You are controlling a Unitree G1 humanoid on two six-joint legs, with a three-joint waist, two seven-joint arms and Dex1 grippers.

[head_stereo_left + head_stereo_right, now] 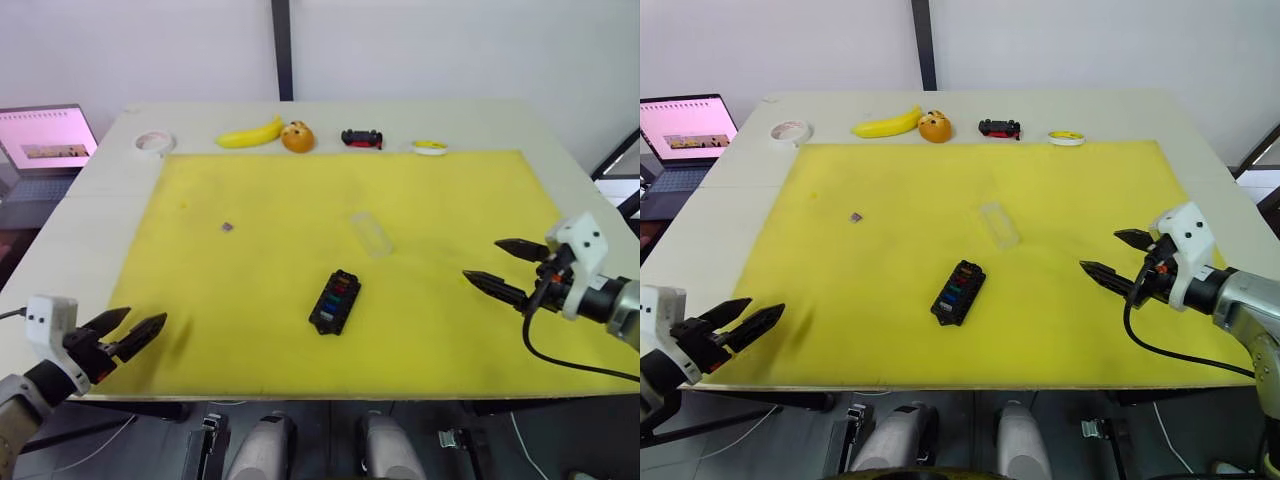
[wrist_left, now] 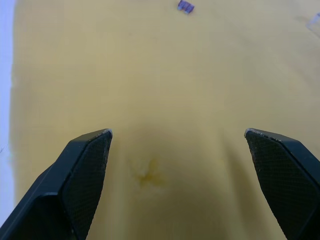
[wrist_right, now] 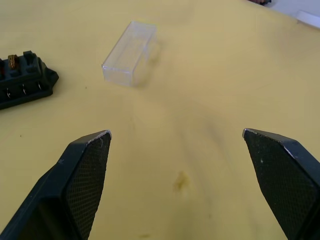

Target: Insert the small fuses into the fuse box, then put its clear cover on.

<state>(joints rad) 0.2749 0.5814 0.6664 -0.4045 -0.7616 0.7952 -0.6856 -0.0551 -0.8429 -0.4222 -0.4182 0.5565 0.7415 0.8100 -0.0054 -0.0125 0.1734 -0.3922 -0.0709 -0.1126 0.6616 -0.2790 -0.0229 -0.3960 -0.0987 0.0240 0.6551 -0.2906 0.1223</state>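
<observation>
Fuse box (image 1: pixel 335 301) seemingly filled; left hand (image 1: pixel 138 333), right hand (image 1: pixel 510 267) both released.

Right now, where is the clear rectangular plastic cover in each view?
Left eye: clear rectangular plastic cover mid-mat, beyond the black fuse box.
Right eye: same spot.
Left wrist: a clear corner at the frame edge, probably it.
Right wrist: ahead, beside the box.

Black fuse box (image 1: pixel 335 301), red-blue-green fuses; yellow mat (image 1: pixel 280 190); clear cover (image 3: pixel 130 52); purple fuse (image 2: pixel 185 6).
</observation>
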